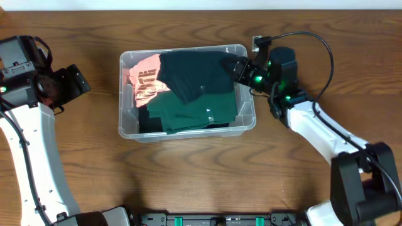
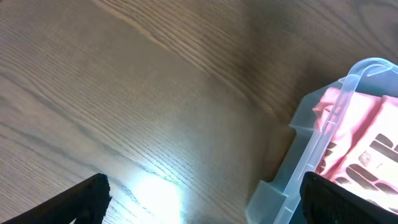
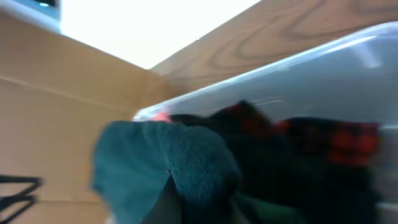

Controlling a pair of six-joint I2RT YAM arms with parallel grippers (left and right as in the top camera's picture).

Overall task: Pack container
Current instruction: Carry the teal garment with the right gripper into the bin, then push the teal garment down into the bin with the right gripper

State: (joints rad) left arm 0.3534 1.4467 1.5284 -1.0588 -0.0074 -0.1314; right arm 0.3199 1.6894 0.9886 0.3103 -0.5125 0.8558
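The clear container (image 1: 188, 134) stands mid-table and holds a pink printed garment (image 1: 146, 78), a green garment (image 1: 195, 112) and a dark teal garment (image 1: 195, 75) lying on top. My right gripper (image 1: 242, 68) is at the container's far right corner, shut on the edge of the dark teal garment (image 3: 161, 162); in the right wrist view the fabric bunches over the fingers (image 3: 180, 199) inside the container wall (image 3: 323, 62). My left gripper (image 1: 78, 81) is open and empty over bare wood, left of the container. The left wrist view shows its fingers (image 2: 205, 199) apart, beside the container's rim (image 2: 323, 134) and the pink garment (image 2: 367, 137).
The wooden table (image 1: 314, 75) runs on all sides of the container. A black cable (image 1: 314, 39) loops above the right arm. A black rail (image 1: 220, 220) runs along the table's front edge.
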